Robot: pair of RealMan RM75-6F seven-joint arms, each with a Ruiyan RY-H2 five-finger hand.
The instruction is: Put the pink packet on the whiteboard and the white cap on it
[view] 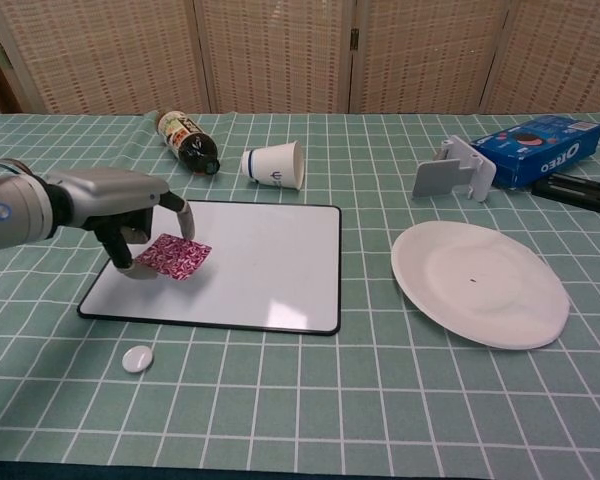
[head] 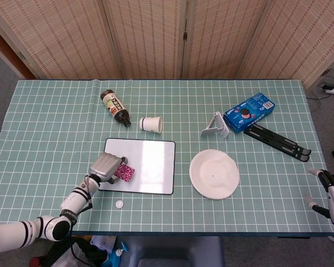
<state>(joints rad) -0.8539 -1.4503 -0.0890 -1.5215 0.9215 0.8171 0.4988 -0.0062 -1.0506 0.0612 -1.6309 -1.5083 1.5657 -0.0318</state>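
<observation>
My left hand holds the pink packet over the left part of the whiteboard. The packet hangs low; whether it touches the board I cannot tell. The small white cap lies on the tablecloth just in front of the board's near left corner. My right hand sits at the table's far right edge in the head view, fingers apart and holding nothing; it does not show in the chest view.
A white plate lies right of the board. Behind the board lie a tipped paper cup and a dark bottle. A grey stand, an Oreo box and a black folding rack occupy the back right.
</observation>
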